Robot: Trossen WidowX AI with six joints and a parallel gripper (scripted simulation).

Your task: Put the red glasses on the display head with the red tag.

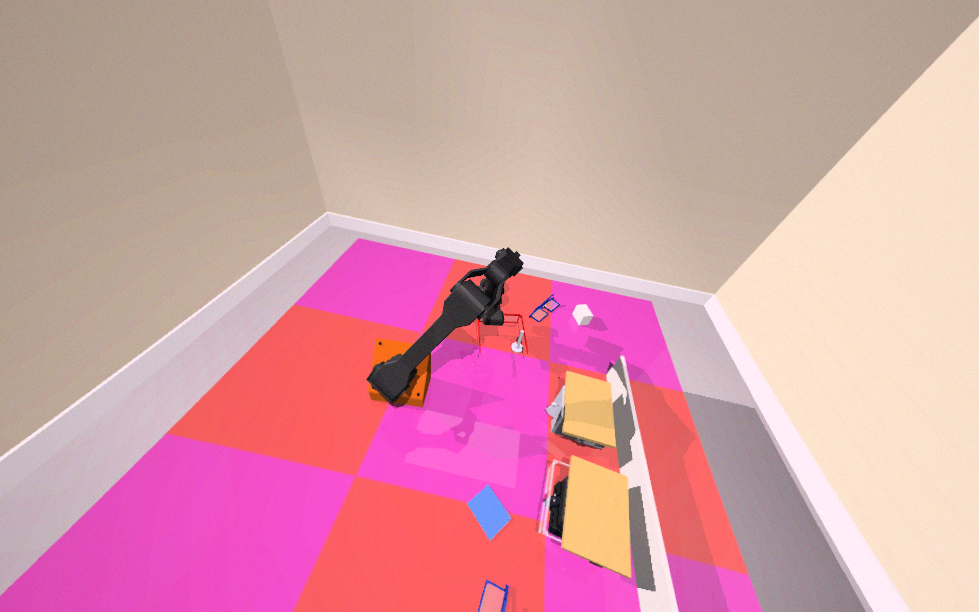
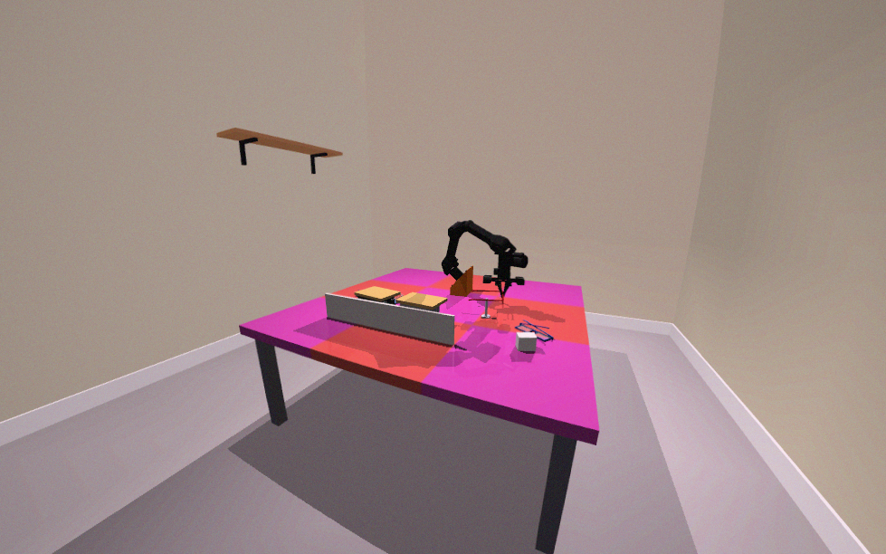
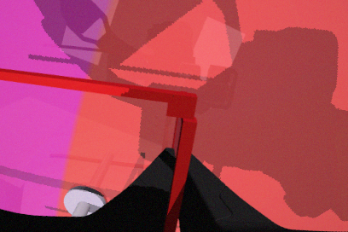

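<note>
The red glasses [image 1: 479, 339] [image 2: 484, 291] [image 3: 85, 84] hang in the air, temples apart. My gripper [image 2: 502, 299] [image 3: 175, 156] is shut on their front frame; in the top view the arm hides its fingertips. A slim pale post on a round base [image 1: 517, 347] [image 2: 485, 316] [image 3: 81, 201] stands below the glasses. Two tan boards [image 1: 590, 411] [image 1: 597, 513] [image 2: 376, 294] [image 2: 422, 300] sit beyond, with a grey shape [image 1: 555, 408] by one and a black shape [image 1: 558, 506] by the other. I cannot tell whether these are the display heads. No red tag can be made out.
Blue glasses [image 1: 544, 308] [image 2: 534, 331] and a white cube [image 1: 582, 314] [image 2: 526, 341] lie near the gripper's side. A low white wall [image 1: 652, 532] [image 2: 389, 319] runs behind the boards. A blue card [image 1: 489, 512] and another blue pair [image 1: 492, 597] lie farther off.
</note>
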